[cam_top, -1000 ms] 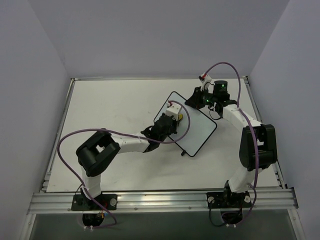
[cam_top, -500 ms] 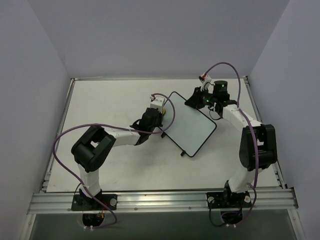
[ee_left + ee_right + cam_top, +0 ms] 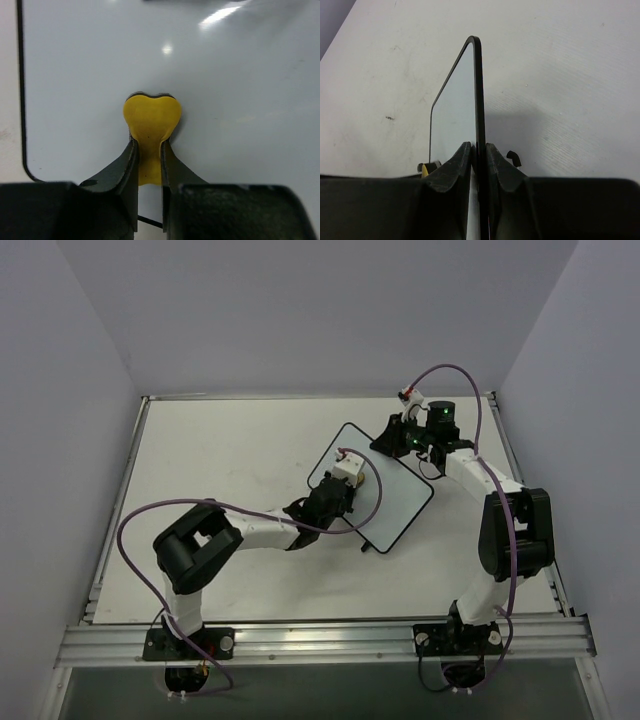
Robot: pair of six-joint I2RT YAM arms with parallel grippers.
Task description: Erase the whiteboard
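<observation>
Left wrist view, left fingers (image 3: 122, 170) pinching yellow eraser (image 3: 151, 117) against plain whiteboard (image 3: 240, 75), right fingers (image 3: 452, 167) clamping its edge

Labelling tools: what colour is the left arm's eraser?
The eraser is yellow, clearest in the left wrist view.

The top view looks down from above and behind the arms over the whole bench (image 3: 220, 450). The left wrist view, close behind the left claw (image 3: 148, 145), faces the whiteboard (image 3: 240, 75) flat. The right wrist view, behind the right claw (image 3: 479, 150), sights along its edge.
</observation>
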